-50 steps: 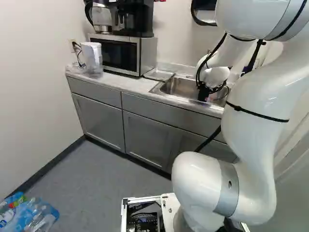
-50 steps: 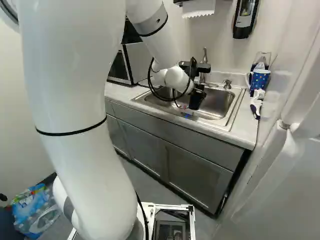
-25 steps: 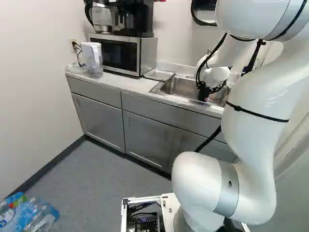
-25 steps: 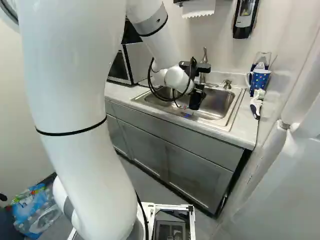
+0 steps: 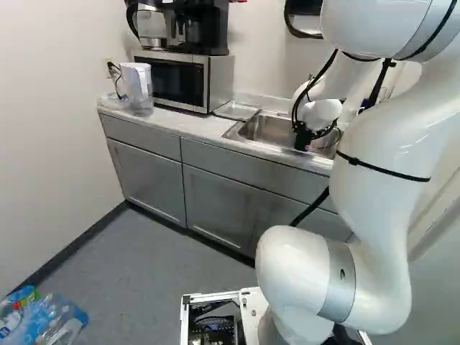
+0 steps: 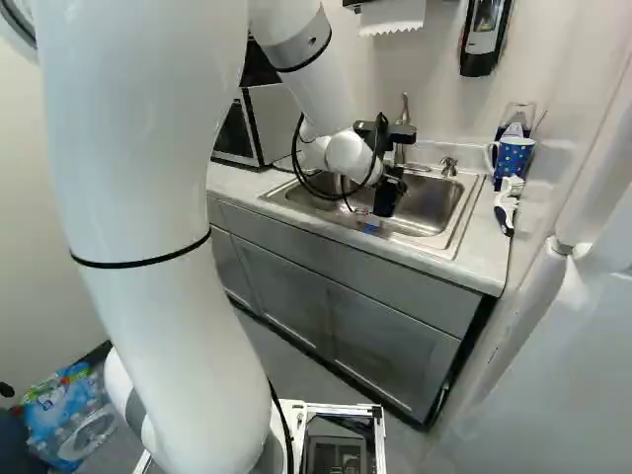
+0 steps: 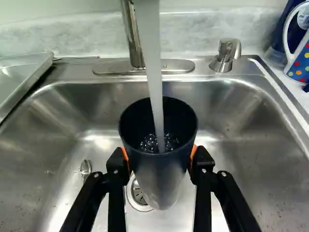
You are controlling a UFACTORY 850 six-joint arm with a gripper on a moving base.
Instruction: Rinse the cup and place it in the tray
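My gripper hangs over the sink in the right base view. In the wrist view the gripper has its orange pads pressed to both sides of a dark cup, shut on it. The cup's mouth faces the camera, and a stream of water falls into it, with bubbles inside. Below the cup lies the sink drain, partly hidden. A metal tray sits beside the basin near the microwave; part of this tray shows in the wrist view.
The faucet rises just behind the cup, with a handle beside it. A spoon-like item lies in the basin. A dotted blue mug and a brush stand on the counter's far end. Tray and pitcher flank the microwave.
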